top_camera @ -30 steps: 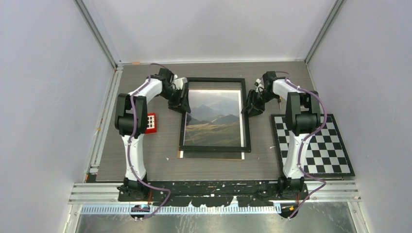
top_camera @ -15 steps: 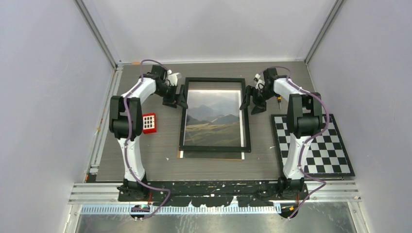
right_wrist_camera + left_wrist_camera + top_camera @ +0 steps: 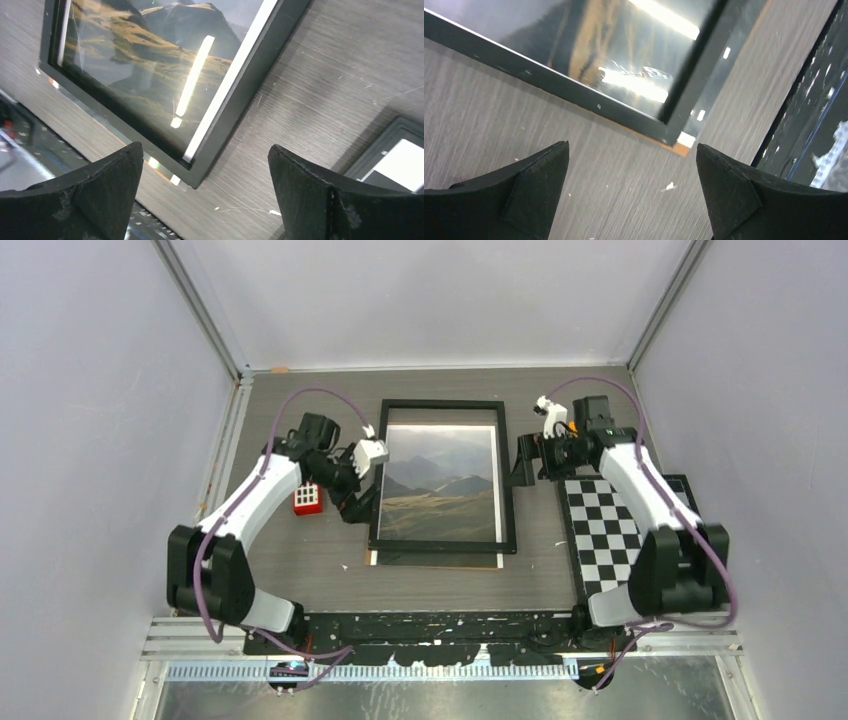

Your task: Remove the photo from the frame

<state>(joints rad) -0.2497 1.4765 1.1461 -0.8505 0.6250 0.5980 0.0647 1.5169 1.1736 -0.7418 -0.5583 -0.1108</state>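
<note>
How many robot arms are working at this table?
2. The left arm reaches in beside the left side of the frame. The right arm reaches in beside its right side, over the checkerboard. No other arm shows in any view.

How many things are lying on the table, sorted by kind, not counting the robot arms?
Picture frame: 1
Photo: 1
Flat panel poking out under the frame's near edge: 1
Checkerboard: 1
Red block: 1
Screwdriver: 1
Total: 6
</note>
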